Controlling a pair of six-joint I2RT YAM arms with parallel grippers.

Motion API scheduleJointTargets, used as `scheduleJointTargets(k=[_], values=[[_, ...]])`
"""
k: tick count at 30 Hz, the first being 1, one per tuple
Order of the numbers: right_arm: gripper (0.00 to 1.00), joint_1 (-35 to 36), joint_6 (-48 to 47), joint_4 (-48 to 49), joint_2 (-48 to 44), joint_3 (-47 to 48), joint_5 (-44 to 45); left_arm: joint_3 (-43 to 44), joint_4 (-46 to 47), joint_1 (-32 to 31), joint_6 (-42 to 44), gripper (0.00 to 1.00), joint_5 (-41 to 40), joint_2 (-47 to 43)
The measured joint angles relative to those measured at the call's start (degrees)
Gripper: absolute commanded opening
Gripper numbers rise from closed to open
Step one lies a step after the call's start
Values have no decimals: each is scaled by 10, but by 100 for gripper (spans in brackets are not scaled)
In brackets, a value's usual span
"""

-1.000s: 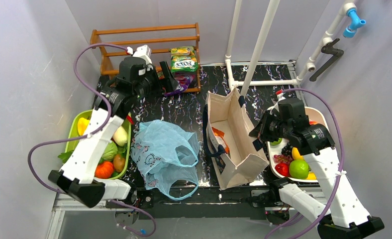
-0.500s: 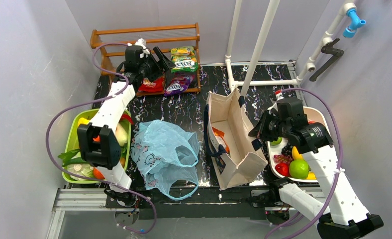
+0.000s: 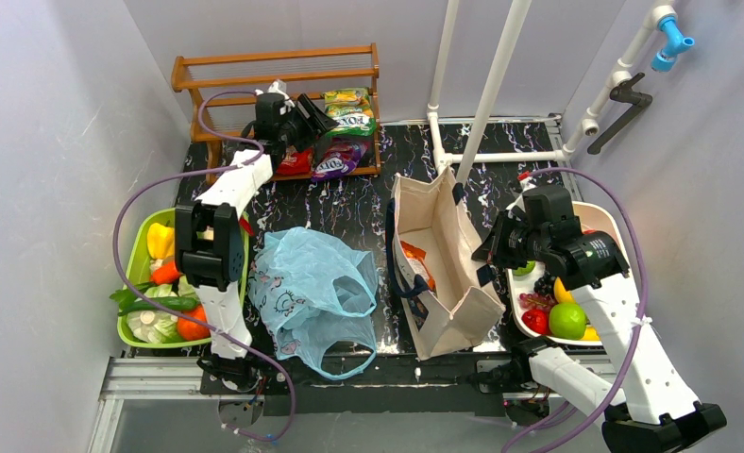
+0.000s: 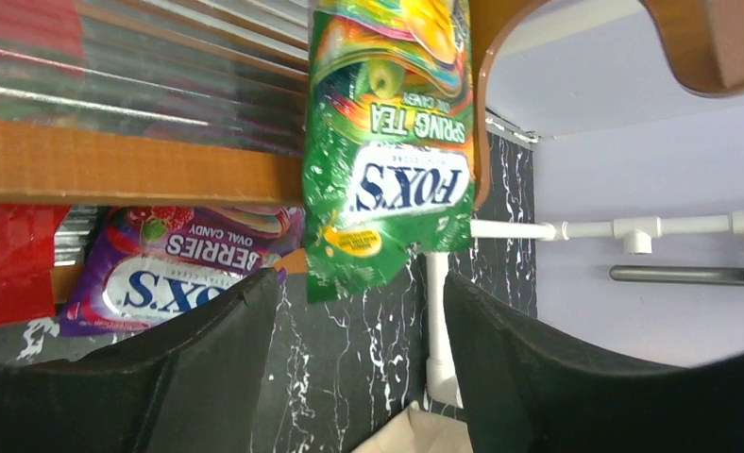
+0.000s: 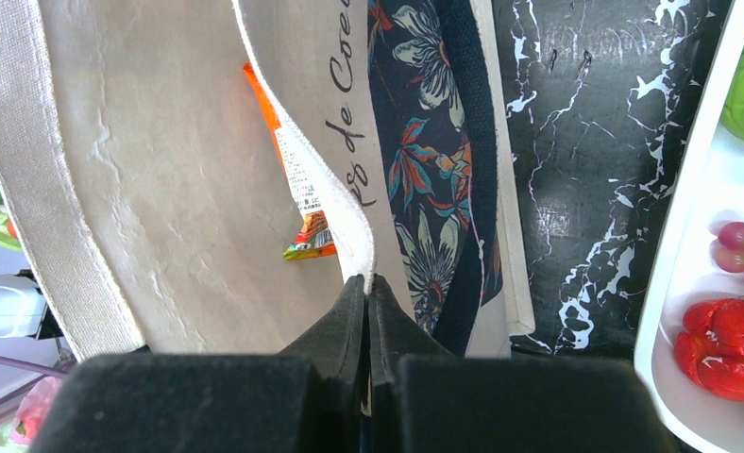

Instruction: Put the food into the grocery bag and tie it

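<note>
The light-blue grocery bag [image 3: 312, 293] lies crumpled and open on the black table. My left gripper [image 3: 323, 111] reaches to the wooden rack [image 3: 274, 66], open and empty, its jaws [image 4: 359, 311] just short of the lower end of a green Fox's packet [image 4: 387, 160]. My right gripper [image 3: 489, 253] is shut on the rim of the beige canvas tote [image 5: 366, 283]. An orange packet [image 5: 302, 236] lies inside the tote. A green round fruit [image 3: 568, 321] and a red pepper [image 3: 536, 321] sit in the white tray [image 3: 614, 226].
A purple packet [image 4: 179, 264] and a red packet [image 4: 9, 255] lie on the rack beside the green one. A green basket [image 3: 137, 245] of vegetables stands at the left. White pipes [image 3: 486, 94] rise behind the tote. Grapes [image 5: 741, 250] lie in the tray.
My left arm has come down and reached further out to the back rack, and its open gripper now faces the green packet. The right gripper has kept its hold on the tote rim.
</note>
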Motion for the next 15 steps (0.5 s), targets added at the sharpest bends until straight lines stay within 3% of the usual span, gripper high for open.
scheduleJointTargets(k=[6,15], values=[[1,0,-2,0,1,0,0,8,28,0,-23,61,0,41],[1,0,-5,0,3,0,0,15,65,0,-49,48,13,51]])
